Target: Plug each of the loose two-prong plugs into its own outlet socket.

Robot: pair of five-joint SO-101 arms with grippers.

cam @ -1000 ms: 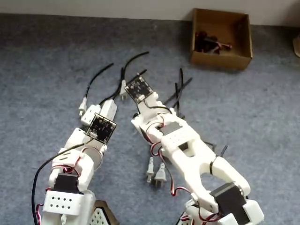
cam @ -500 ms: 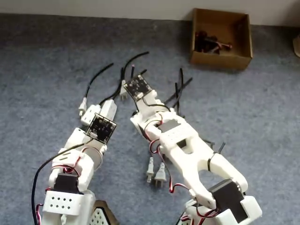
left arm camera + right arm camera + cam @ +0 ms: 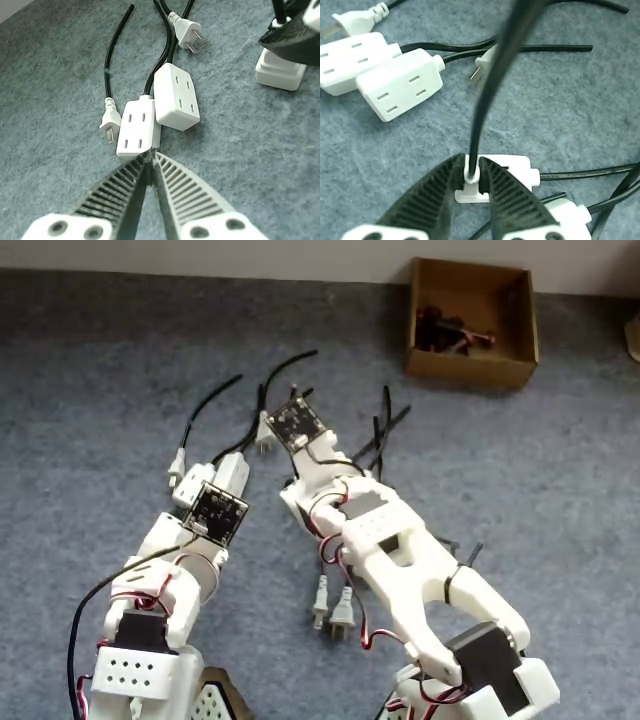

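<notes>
My right gripper [image 3: 471,162] is shut on a white two-prong plug [image 3: 470,176] with a black cord, and the plug is seated in a white outlet block [image 3: 512,167]. My left gripper [image 3: 150,156] is shut on nothing, its tips at the edge of a white outlet block [image 3: 136,131]. A second outlet block [image 3: 175,96] lies against that one. One loose plug [image 3: 110,122] lies beside the first block and another loose plug [image 3: 187,31] lies farther off. In the high view two more loose plugs [image 3: 332,605] lie on the carpet beside the right arm.
Grey carpet [image 3: 100,360] covers the floor. Several black cords [image 3: 380,435] fan out beyond the right gripper. A cardboard box [image 3: 470,365] holding small parts stands at the back right. The left arm's own black cable [image 3: 85,615] loops beside its base.
The right arm's wrist has barely moved, still holding the plug. The left arm has kept still.
</notes>
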